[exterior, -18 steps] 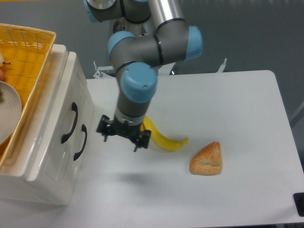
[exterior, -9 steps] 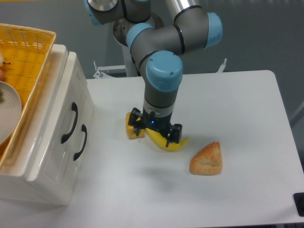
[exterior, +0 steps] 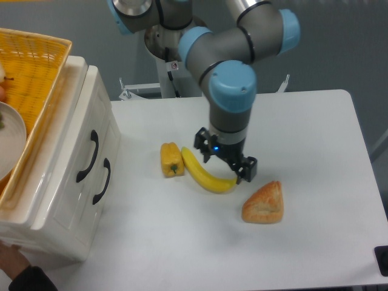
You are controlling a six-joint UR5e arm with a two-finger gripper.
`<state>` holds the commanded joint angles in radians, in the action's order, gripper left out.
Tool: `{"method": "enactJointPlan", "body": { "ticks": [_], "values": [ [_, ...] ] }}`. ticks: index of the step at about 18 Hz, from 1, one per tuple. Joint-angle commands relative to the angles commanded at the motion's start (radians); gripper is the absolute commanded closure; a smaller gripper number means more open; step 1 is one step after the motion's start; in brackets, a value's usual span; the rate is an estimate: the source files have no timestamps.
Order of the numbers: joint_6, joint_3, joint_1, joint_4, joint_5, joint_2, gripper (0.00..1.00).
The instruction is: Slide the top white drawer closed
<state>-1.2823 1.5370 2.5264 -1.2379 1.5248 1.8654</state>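
Note:
The top white drawer (exterior: 71, 145) is in the white cabinet at the left, its front carrying a curved black handle (exterior: 88, 156). Its front looks about level with the lower drawer front (exterior: 91, 200) beneath it. My gripper (exterior: 225, 162) hangs over the middle of the table, well to the right of the cabinet and just above the right end of a banana (exterior: 206, 177). Its fingers stand open with nothing between them.
A yellow pepper (exterior: 171, 159) lies left of the banana and a piece of bread (exterior: 264, 204) to its right. An orange basket (exterior: 33, 91) holding a plate (exterior: 9, 142) sits on the cabinet. A person's hand (exterior: 13, 265) shows at the bottom left corner.
My arm has swung right, away from the drawer fronts, uncovering the pepper and banana. A hand has come into view at the bottom left.

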Motion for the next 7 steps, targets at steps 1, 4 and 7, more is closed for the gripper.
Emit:
{"method": "enactJointPlan", "body": {
  "ticks": [1,4,7],
  "values": [
    [0.0,0.0,0.015,-0.002,0.0,-0.008,0.0],
    [-0.003,0.009,0.022,-0.002,0.0,-0.011,0.0],
    [-0.003,0.015,0.02,-0.003,0.002,-0.011,0.0]
  ]
}}
